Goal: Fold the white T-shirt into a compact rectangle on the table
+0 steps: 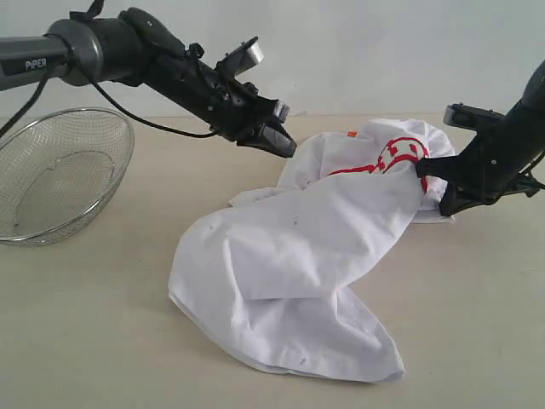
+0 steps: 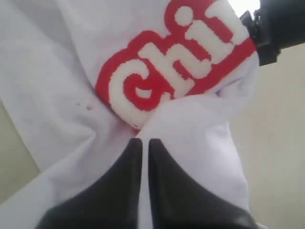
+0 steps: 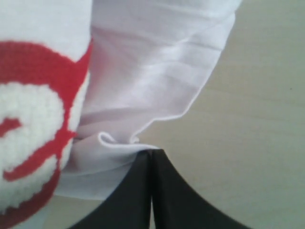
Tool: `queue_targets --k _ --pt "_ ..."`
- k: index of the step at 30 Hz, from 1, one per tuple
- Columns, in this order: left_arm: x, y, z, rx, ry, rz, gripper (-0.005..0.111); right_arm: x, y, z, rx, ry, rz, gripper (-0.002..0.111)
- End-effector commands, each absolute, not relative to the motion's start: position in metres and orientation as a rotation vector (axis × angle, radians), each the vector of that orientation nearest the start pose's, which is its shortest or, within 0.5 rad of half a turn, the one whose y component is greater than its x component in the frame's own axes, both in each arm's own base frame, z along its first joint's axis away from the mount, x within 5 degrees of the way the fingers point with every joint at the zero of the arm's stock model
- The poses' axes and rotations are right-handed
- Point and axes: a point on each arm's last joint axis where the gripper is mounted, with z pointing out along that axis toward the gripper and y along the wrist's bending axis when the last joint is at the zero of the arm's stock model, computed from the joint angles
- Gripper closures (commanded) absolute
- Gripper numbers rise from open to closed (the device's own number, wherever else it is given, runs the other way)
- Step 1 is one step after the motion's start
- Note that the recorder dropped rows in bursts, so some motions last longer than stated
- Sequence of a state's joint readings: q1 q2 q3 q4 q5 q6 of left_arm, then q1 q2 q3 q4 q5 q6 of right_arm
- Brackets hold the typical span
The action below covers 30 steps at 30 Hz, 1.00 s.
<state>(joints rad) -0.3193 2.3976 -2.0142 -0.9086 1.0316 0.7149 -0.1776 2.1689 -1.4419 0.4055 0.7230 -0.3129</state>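
The right gripper (image 3: 151, 152) is clamped on a thin stitched hem of the white T-shirt (image 1: 298, 256), holding that end bunched up. The left gripper (image 2: 142, 142) has its jaws together in the air above the shirt. The rest lies crumpled on the matte tabletop (image 1: 85, 332). A round wire mesh bowl (image 1: 51, 179), seen only in the exterior view, sits well apart to the left. The wrist views show the red band (image 2: 181, 62) with fuzzy, raised white lettering.

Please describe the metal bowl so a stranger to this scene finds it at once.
Start at the pale beige table; look left in the exterior view, apart from the crumpled white T-shirt. The bowl there is the only see-through thing: silver wire mesh.
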Motion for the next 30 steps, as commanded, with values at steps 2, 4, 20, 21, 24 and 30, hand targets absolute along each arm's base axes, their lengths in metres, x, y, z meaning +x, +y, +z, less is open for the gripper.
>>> queue_targets --k 2,4,20,21,24,30 --pt "0.469 -0.221 0.159 0.799 2.507 -0.929 0.102 0.422 -0.044 0.102 0.168 2.886 0.362 0.108" --pt "0.471 -0.220 0.154 0.790 2.522 -0.876 0.102 0.423 -0.038 0.102 0.145 2.889 0.364 0.108" --pt "0.485 -0.233 0.122 0.795 2.503 -0.913 0.102 0.424 -0.021 0.102 0.072 2.893 0.371 0.108" --pt "0.486 -0.234 0.120 0.797 2.501 -0.910 0.102 0.424 -0.021 0.102 0.074 2.892 0.369 0.108" --pt "0.488 -0.235 0.118 0.817 2.494 -0.882 0.102 0.424 -0.021 0.102 0.067 2.891 0.368 0.108" --pt "0.489 -0.232 0.112 0.836 2.535 -0.758 0.102 0.424 -0.021 0.102 0.072 2.889 0.371 0.108"
